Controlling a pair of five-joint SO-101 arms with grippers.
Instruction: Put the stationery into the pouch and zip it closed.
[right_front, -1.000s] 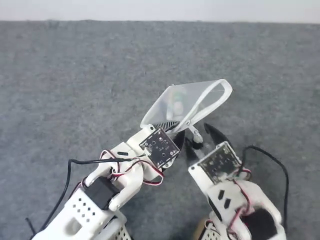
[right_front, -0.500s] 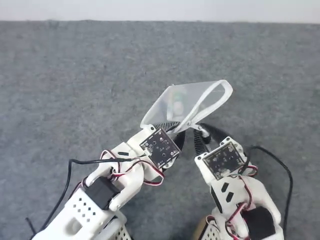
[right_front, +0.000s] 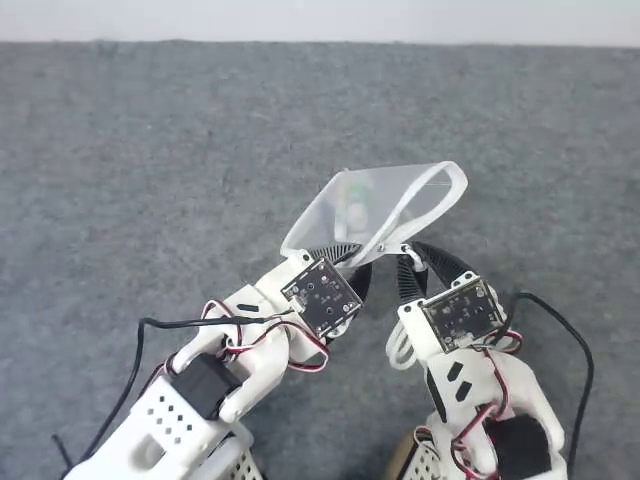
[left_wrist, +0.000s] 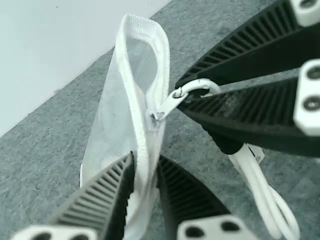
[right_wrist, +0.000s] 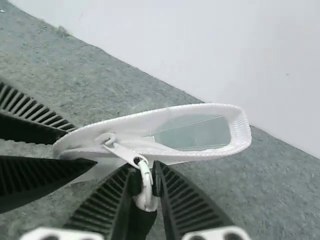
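Bright, even, diffuse light across the grey surface (right_front: 140, 150); shadows faint and soft-edged; the pale wall (right_front: 320, 20) at 12 o'clock nearly washed out; mild sheen on the translucent pouch (right_front: 372, 205)

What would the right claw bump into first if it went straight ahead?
Probably the pouch. The right claw, shut on the zipper pull, points at its open rim, though depth is hard to judge.

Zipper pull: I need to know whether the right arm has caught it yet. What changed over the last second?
The right gripper, open beside the near end of the pouch a second ago, moved in and closed on the zipper pull. The left gripper stayed clamped on the pouch's end, and the pouch kept its place with its mouth open.
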